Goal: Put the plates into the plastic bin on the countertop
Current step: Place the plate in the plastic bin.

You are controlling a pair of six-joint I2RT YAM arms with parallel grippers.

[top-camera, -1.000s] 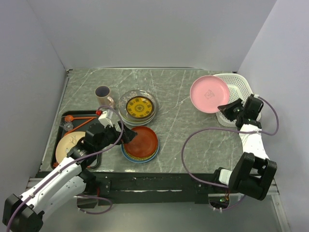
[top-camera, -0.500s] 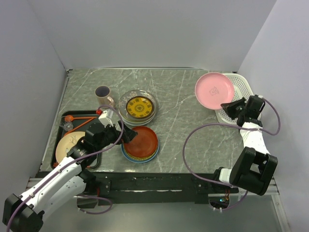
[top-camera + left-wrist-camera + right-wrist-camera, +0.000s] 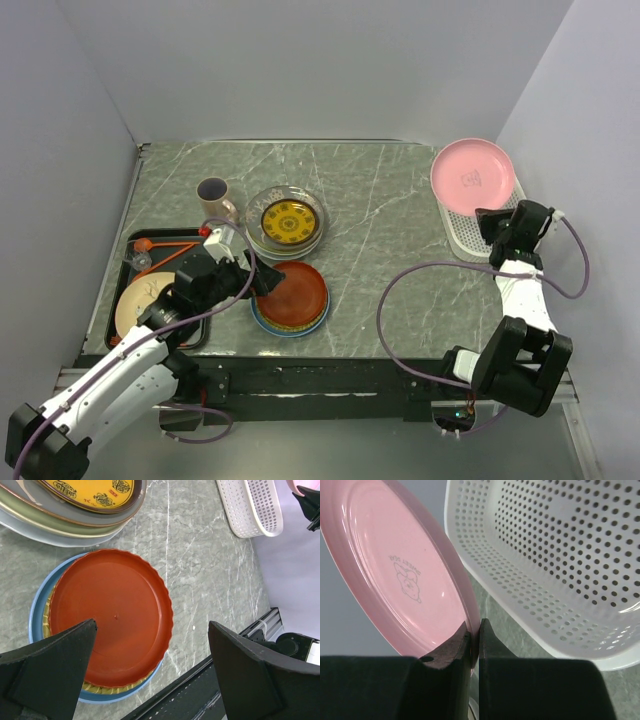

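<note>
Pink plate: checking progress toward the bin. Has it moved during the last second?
Yes. Held by the right gripper, the pink plate shifted right, from left of the plastic bin to over it.

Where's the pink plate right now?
Top view, far right: the pink plate is tilted up, pinched by its rim in the right gripper, over the bin.
</note>
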